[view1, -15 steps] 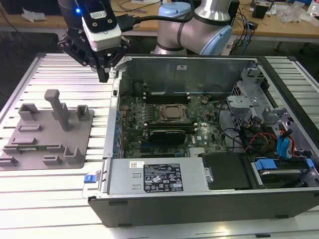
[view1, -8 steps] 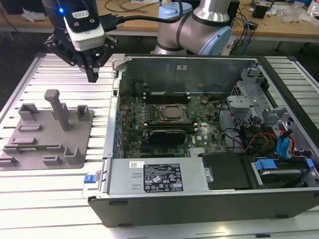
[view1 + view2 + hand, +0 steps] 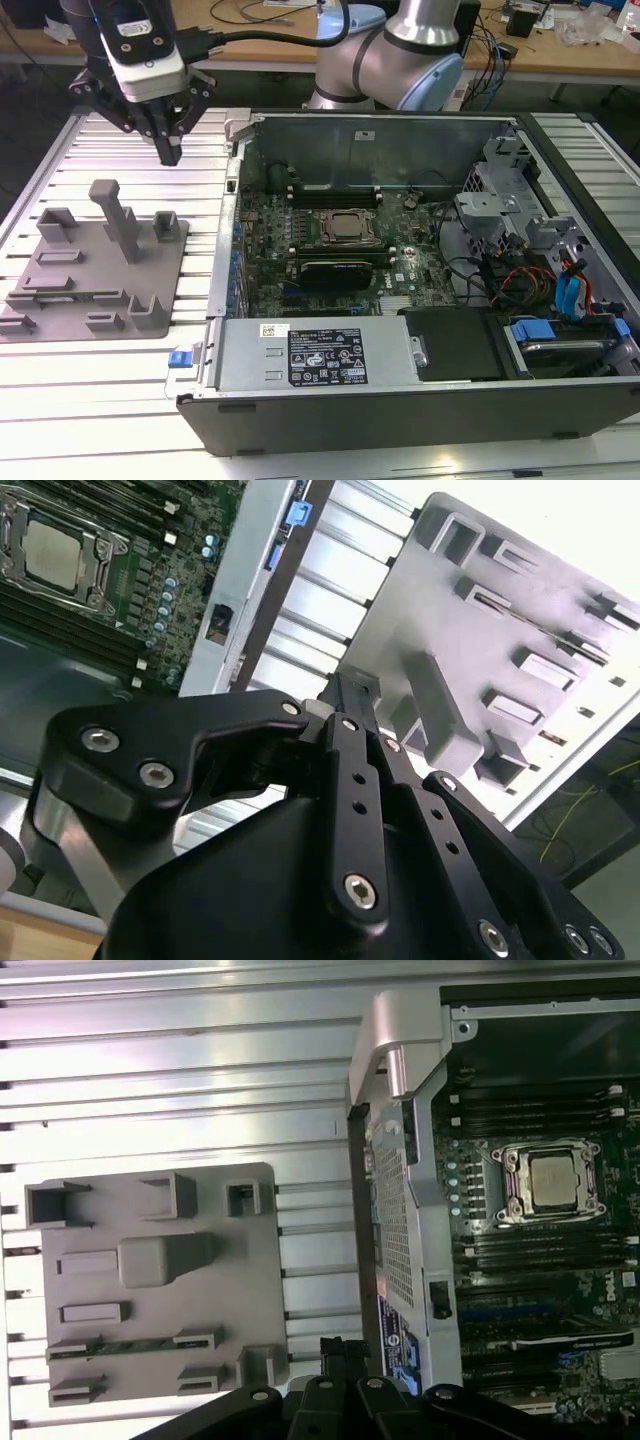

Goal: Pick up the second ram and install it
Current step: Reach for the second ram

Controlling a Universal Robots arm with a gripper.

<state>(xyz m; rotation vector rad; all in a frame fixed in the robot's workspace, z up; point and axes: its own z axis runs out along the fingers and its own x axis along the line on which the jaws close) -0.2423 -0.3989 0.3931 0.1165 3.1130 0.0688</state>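
The second ram [image 3: 135, 1345] is a thin green stick lying on edge in a slot of the grey fixture plate [image 3: 250, 1290]. The exterior view shows it as a dark line [image 3: 70, 295] near the plate's front, and the second wrist view as a thin strip [image 3: 540, 625]. My gripper [image 3: 170, 155] hangs above the slatted table, behind the plate's far right corner and left of the open computer case [image 3: 400, 130]. Its black fingers [image 3: 358, 692] are shut together with nothing between them. The first wrist view puts the gripper [image 3: 340, 1345] between the plate and the case wall.
The fixture plate [image 3: 60, 270] carries a tall post [image 3: 118, 215] and several low blocks. Inside the case lie the motherboard with the silver processor [image 3: 347, 227], dark memory slots [image 3: 335, 190] behind it and a black card [image 3: 340, 270] in front. Cables and drive bays [image 3: 560, 290] fill the right.
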